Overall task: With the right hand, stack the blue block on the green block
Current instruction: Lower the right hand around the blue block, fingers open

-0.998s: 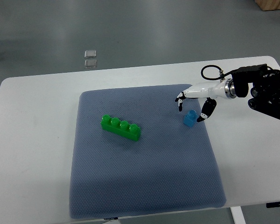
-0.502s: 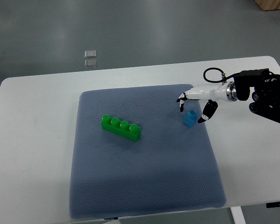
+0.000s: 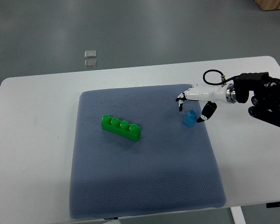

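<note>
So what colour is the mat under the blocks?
Greyish blue with a fine dotted texture; the mat shows in the top view.

White table (image 3: 32, 140), blue-grey mat (image 3: 144, 186) lying on it, two small clear squares (image 3: 90, 58) (on the grey floor beyond)

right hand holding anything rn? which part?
Nothing held. The white right hand hovers open over the small blue plastic block, which sits on the mat.

The right arm comes in from the right edge, its black forearm and wrist joint at the far right, a black cable looping above the wrist; the white right hand (image 3: 194, 103) reaches leftward, palm down; its black-tipped fingers (image 3: 180, 100) are spread and curve downward, the thumb apart from them, holding nothing.
</note>
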Available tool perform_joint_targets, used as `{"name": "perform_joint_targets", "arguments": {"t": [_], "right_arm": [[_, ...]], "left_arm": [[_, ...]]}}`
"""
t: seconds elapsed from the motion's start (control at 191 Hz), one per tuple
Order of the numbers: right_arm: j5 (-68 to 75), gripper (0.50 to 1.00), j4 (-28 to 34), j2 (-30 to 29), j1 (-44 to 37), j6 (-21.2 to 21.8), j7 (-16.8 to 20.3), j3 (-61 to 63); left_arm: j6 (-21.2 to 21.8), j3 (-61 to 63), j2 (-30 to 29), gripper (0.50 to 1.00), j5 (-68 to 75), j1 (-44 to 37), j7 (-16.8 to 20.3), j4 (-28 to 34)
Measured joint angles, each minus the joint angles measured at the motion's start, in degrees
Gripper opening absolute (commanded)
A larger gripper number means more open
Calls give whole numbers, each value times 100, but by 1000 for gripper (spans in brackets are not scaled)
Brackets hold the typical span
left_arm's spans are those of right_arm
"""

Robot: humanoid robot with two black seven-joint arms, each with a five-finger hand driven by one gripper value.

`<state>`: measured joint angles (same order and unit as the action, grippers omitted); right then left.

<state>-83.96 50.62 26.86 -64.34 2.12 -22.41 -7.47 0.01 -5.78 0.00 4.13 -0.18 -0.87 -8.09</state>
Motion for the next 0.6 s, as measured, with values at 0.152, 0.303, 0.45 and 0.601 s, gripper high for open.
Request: {"name": "perform_joint_targets", "arguments": {"t": [0.152, 0.303, 0.45, 0.601], "right_arm": [[-97, 905, 0, 11, 6, -19, -6, 0], [-98, 903, 48, 18, 9, -16, -8, 0], [-98, 903, 61, 12, 33, -14, -7, 0], [-99, 903, 62, -2, 42, -20, 2, 0]], "left_arm": [[0, 0, 0, 1000, 0, 0, -2, 0], [0, 1, 0, 1000, 0, 0, -2, 0], [0, 3, 0, 1000, 0, 0, -2, -2], [-1, 4, 0, 1000, 0, 0, -2, -1]]}}
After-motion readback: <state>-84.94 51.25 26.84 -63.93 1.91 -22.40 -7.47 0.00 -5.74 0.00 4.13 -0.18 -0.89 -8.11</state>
